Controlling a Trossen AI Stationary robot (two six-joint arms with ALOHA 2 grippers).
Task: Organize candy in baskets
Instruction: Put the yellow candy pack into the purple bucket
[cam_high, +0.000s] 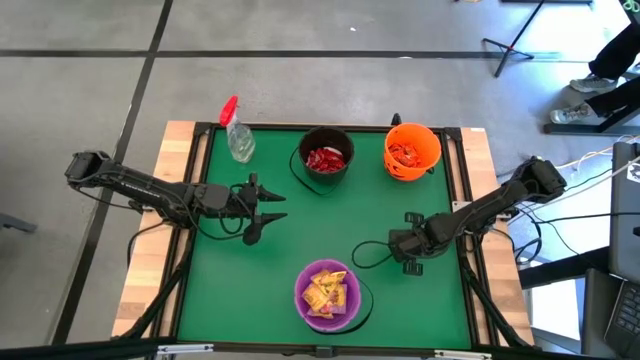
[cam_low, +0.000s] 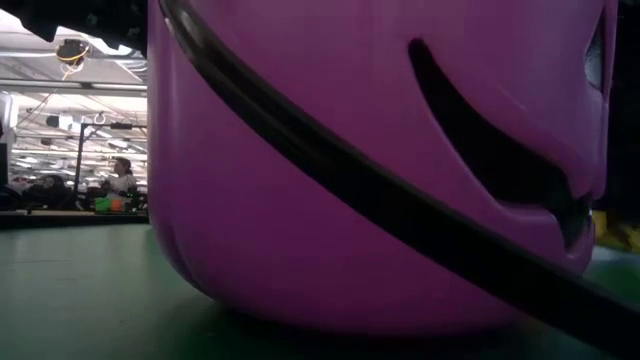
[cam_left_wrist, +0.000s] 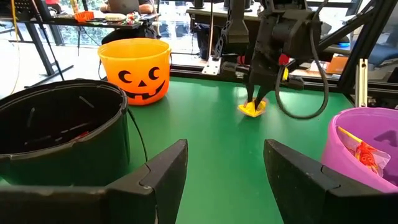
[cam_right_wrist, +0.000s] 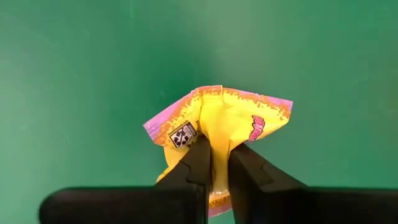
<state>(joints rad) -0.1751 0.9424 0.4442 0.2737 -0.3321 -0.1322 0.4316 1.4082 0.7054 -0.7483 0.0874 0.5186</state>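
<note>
A robotics lab or open workshop hall: a green-topped table (cam_high: 270, 270) with a wooden border stands on a bare grey concrete floor (cam_high: 300, 80), with two dark arms mounted at its sides. Beyond it are ceiling strip lights (cam_low: 60, 110), metal stands (cam_left_wrist: 25, 31), cluttered workbenches (cam_left_wrist: 112, 18), trailing cables (cam_high: 590, 160) and seated people (cam_low: 120, 178).

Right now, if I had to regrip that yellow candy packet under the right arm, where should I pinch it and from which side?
Pinch the raised crumpled fold at the middle of the yellow candy packet, coming straight down from above. It hangs just above the green table with its edges spread out low, so only that ridge gives the fingers purchase. The right gripper is already shut on it there.
</note>
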